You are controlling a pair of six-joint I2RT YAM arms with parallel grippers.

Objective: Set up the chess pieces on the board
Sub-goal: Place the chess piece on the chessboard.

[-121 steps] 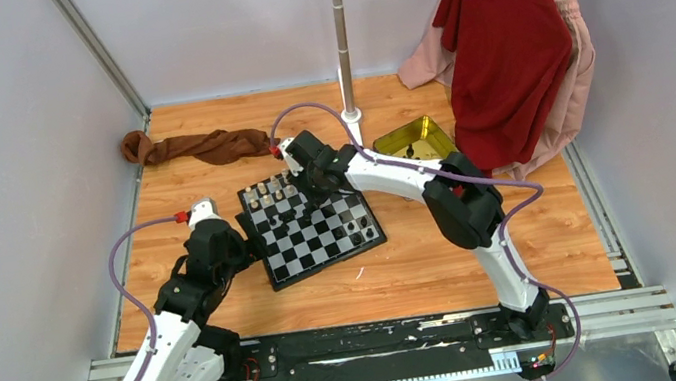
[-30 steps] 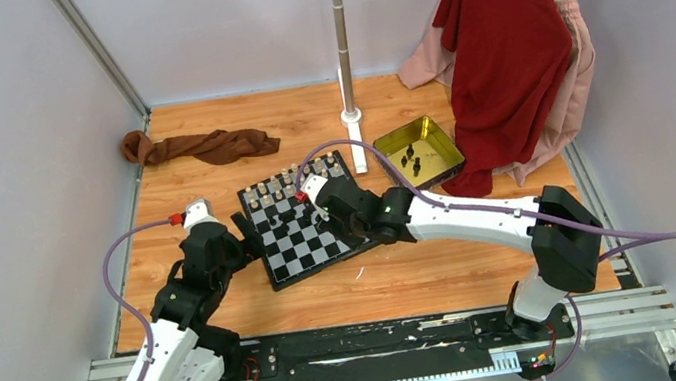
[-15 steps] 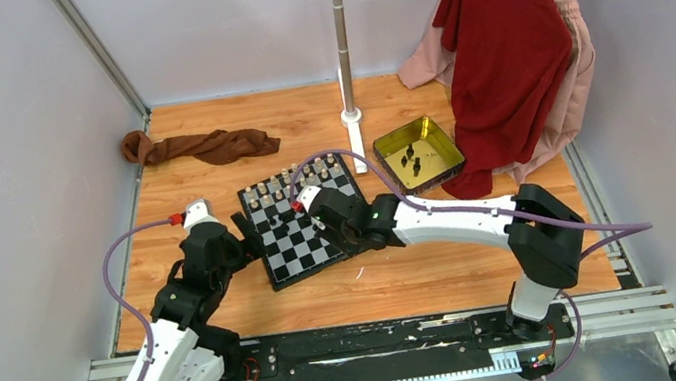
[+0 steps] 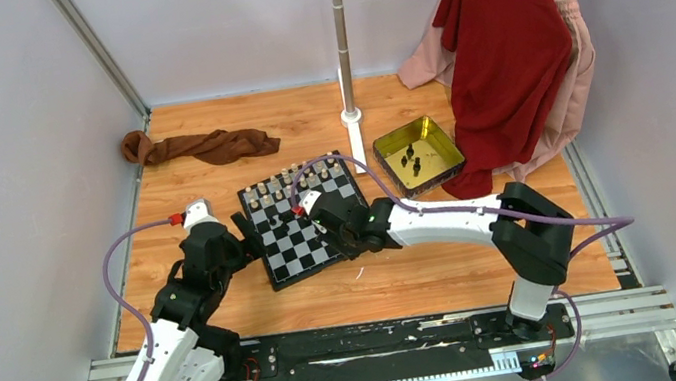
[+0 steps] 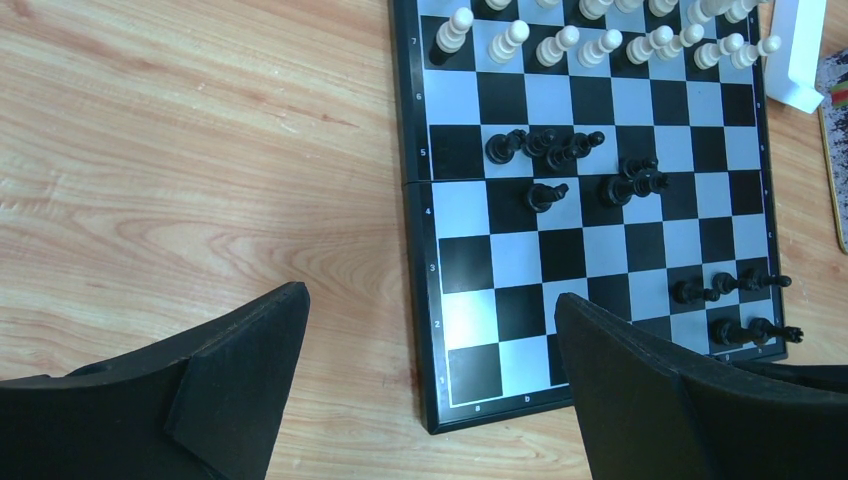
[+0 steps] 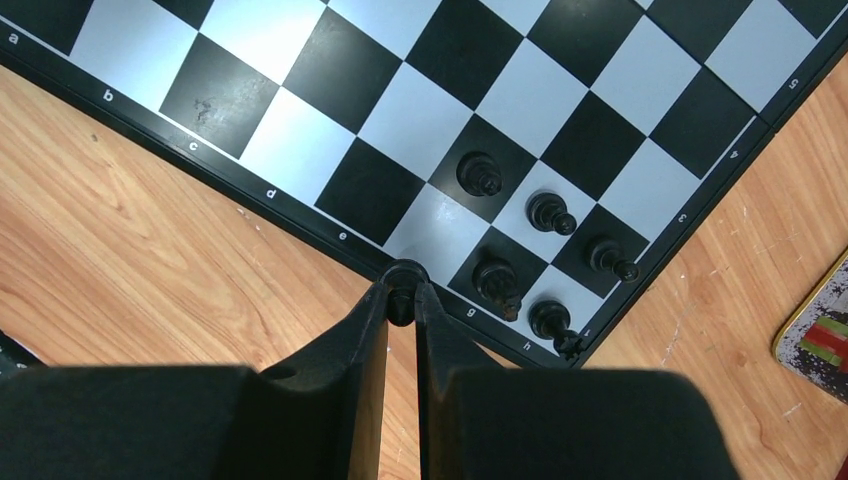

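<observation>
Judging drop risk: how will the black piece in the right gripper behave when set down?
Probably light and rigid: the black piece is tiny between the right gripper's fingertips. Likely tips easily: slim shape, with neighbouring pieces crowded close on the board.

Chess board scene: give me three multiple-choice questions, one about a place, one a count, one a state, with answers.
1. Where is the yellow tin? A) right of the board B) on the board C) left of the board
2. In the right wrist view, how many black pieces stand free in the board's corner? A) two B) five C) nine
3. The right gripper is: A) wide open B) shut on a black piece C) out of view
Answers: 1 A, the tin sits beyond the board's right edge; 2 B, five stand by that corner; 3 B, its fingertips pinch a dark piece.
</observation>
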